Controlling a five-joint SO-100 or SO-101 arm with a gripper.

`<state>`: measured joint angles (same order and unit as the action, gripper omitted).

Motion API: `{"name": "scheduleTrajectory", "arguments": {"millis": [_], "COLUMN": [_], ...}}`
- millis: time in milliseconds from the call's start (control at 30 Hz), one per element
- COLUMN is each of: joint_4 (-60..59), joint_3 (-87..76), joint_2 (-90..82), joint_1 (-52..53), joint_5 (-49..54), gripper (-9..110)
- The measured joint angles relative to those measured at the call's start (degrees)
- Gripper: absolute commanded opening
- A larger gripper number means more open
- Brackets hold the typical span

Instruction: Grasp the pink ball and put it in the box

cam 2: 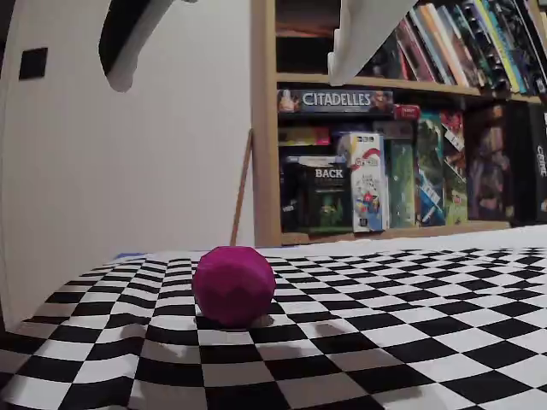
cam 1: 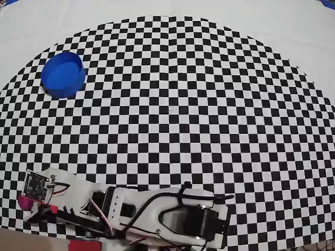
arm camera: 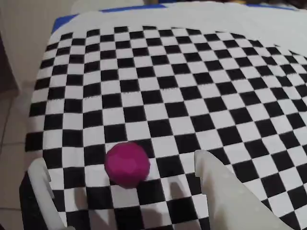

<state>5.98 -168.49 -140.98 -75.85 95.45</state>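
The pink ball [arm camera: 127,163] rests on the checkered mat near its corner. In the wrist view it lies between my two white fingers [arm camera: 218,184], slightly ahead of them. My gripper [arm camera: 119,162] is open. In the fixed view the gripper [cam 2: 229,83] hangs well above the ball [cam 2: 232,284] with its tips spread wide and touching nothing. From overhead, only a sliver of the ball [cam 1: 22,201] shows under my wrist at the lower left. The box [cam 1: 64,74], a round blue container, stands far off at the upper left of the mat.
My arm [cam 1: 157,209] lies along the near edge of the mat [cam 1: 172,115]. The mat's edge and the table's drop-off are close on the ball's left in the wrist view. A bookshelf with game boxes [cam 2: 376,171] stands behind.
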Motion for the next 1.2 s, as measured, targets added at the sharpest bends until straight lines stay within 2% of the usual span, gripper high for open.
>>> {"name": "scheduleTrajectory", "arguments": {"millis": [900, 1200], "joint_4": [4.2, 4.3], "joint_3": [9.9, 9.9], "joint_2": [18.4, 18.7], "joint_1": [0.7, 1.1], "joint_5": [0.0, 0.0], "gripper": [37, 37]}}
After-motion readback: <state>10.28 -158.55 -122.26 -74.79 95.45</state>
